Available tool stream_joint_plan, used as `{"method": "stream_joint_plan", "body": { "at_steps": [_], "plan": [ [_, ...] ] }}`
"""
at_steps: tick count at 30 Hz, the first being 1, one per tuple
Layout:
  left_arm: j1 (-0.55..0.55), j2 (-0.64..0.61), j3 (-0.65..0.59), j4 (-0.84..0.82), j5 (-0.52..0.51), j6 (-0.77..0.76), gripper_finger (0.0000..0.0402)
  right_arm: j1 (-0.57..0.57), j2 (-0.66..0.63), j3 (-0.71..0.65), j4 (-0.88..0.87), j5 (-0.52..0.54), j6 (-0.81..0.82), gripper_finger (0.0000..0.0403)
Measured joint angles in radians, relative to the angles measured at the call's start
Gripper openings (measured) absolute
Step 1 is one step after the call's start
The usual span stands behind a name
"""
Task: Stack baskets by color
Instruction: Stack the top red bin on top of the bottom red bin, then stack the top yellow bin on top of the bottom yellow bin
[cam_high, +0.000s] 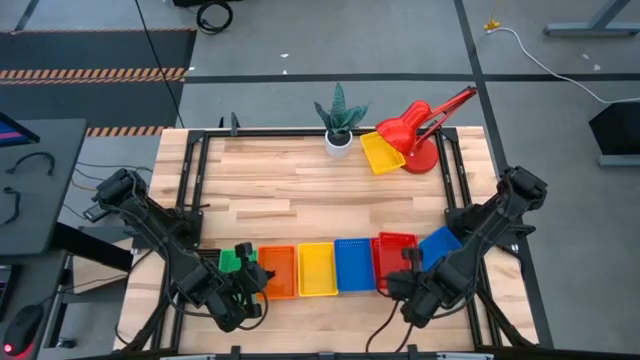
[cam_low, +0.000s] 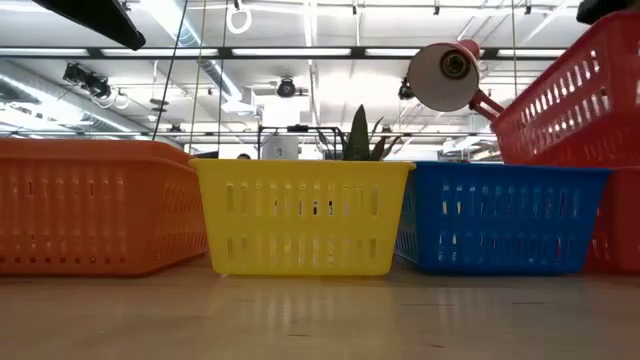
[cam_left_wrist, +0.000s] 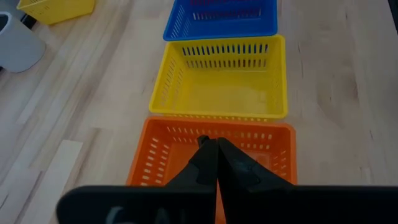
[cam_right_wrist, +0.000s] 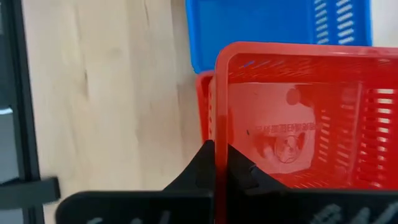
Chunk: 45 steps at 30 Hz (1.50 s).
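A row of baskets stands near the table's front edge: green (cam_high: 232, 260), orange (cam_high: 278, 270), yellow (cam_high: 317, 268), blue (cam_high: 354, 264), red (cam_high: 394, 256) and a second blue (cam_high: 440, 243). My right gripper (cam_right_wrist: 221, 149) is shut on the upper red basket (cam_right_wrist: 298, 118), which is tilted above another red basket (cam_right_wrist: 204, 106). My left gripper (cam_left_wrist: 211, 144) hangs shut above the orange basket (cam_left_wrist: 161, 155), with nothing seen between its fingers. A second yellow basket (cam_high: 382, 152) lies at the far side by the lamp. My right gripper pinches a side wall of the upper red basket at its rim (cam_right_wrist: 221, 127), one finger inside and one outside. The fingers come steeply from above. The basket (cam_low: 570, 100) is raised and tilted over the other red basket; whether its low corner touches anything I cannot tell.
A red desk lamp (cam_high: 430, 125) and a small potted plant (cam_high: 340, 125) stand at the far edge. Black frame rails (cam_high: 195, 180) run along both table sides. Bare wood lies between the basket row and the far edge.
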<state>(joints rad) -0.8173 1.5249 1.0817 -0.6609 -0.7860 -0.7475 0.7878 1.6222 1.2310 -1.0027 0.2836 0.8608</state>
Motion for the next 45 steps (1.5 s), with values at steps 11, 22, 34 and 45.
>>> {"method": "stream_joint_plan", "body": {
  "at_steps": [11, 22, 34, 45],
  "plan": [
    [0.0, 0.0, 0.0, 0.006, -0.006, -0.001, 0.0007, -0.051, 0.001, -0.091, 0.066, -0.025, -0.025, 0.003],
    [0.0, 0.001, 0.0, 0.008, -0.006, -0.001, 0.0007, -0.054, 0.001, -0.046, 0.091, -0.066, -0.032, 0.0135],
    [0.0, 0.001, 0.0, 0.013, -0.006, -0.002, 0.0007, -0.112, 0.014, -0.089, 0.227, -0.128, -0.109, 0.001],
    [0.0, 0.001, 0.0, 0.015, -0.006, 0.0, 0.0007, -0.176, -0.044, -0.103, 0.237, 0.168, -0.232, 0.0009]
  ]
}}
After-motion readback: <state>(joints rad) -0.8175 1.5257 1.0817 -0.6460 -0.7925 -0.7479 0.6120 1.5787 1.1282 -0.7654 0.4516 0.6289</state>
